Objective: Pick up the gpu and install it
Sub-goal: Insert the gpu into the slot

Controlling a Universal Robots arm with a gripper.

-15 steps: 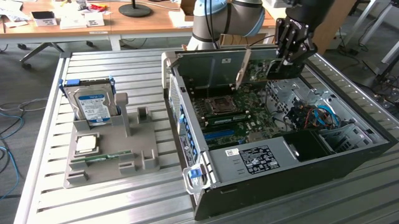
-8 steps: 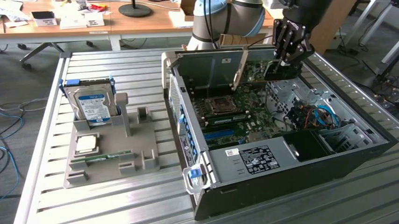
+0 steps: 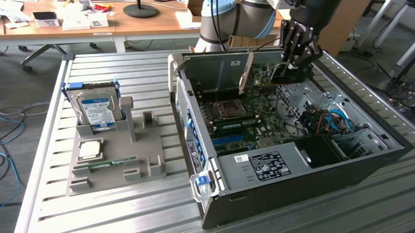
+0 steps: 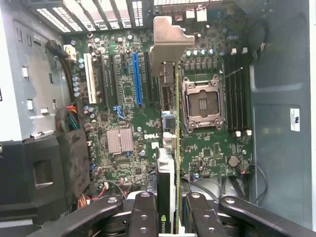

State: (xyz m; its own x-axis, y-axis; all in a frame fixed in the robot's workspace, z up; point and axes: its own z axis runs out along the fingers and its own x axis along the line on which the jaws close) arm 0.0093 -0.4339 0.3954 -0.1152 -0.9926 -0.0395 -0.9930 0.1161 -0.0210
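Nearest, in the lower left of the exterior view, a grey holder [image 3: 110,167] carries a hard drive [image 3: 97,109] and a green memory stick [image 3: 107,164]. Right of it the open computer case [image 3: 363,160] lies on its side, its motherboard [image 3: 253,131] bare. In the upper right of that view the gripper [image 3: 290,73] hangs over the board. Its fingers [image 4: 143,212] are pressed together on the graphics card [image 4: 167,177], pinching both flat faces at the end away from the metal bracket [image 4: 168,42]. The card stands on edge between the blue slot [image 4: 137,79] and the processor socket [image 4: 201,101]. Whether its lower edge touches a slot I cannot tell. It looks light, stiff and fragile, and thin enough to twist in an end grip. It is best held by the faces and kept clear of its contacts. Desks [image 3: 149,26] stand farthest back.
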